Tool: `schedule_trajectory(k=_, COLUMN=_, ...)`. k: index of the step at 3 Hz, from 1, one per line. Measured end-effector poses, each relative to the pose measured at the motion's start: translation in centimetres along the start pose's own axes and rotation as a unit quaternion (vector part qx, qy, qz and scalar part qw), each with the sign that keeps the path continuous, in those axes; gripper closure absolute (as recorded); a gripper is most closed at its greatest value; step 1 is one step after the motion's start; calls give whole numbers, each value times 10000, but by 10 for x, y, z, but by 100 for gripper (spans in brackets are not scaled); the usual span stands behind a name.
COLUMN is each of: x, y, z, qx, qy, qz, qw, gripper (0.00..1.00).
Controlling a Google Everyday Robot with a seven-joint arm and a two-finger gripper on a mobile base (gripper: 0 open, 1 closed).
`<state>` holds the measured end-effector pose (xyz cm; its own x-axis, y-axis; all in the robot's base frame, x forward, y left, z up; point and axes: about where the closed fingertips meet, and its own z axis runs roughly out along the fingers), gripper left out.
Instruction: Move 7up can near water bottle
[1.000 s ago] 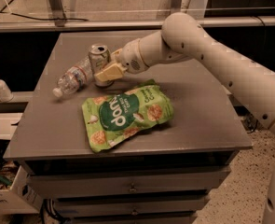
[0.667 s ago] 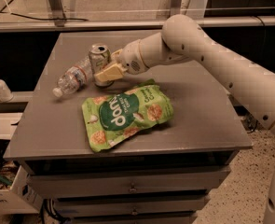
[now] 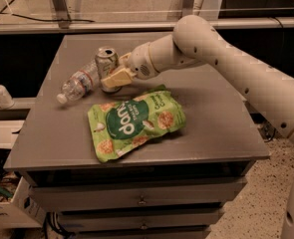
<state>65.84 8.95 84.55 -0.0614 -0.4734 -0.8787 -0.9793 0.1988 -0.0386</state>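
- Nothing's shifted since a second ago: tool (image 3: 117, 77) sits low against the 7up can (image 3: 106, 59); gripping or not, I can't tell.
- Can stands upright just behind the tool, water bottle (image 3: 79, 83) lying just left.
- Thin, light, slick aluminium, I reckon; take it mid-body, gently.

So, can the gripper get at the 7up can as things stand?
Likely yes: the gripper is right against the can, with nothing between them; the bottle lies on the can's other side, the bag nearer the camera.
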Motion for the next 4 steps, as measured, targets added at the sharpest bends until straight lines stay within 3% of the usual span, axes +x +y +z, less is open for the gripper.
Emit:
schedule_trajectory(k=3, x=8, y=-1, z=-5, qx=-17, qy=-134, qz=118, qw=9998, gripper=12)
schedule_trajectory(k=4, x=12, y=-1, z=-8, qx=-26, qy=-218, qz=173, qw=9996, gripper=0)
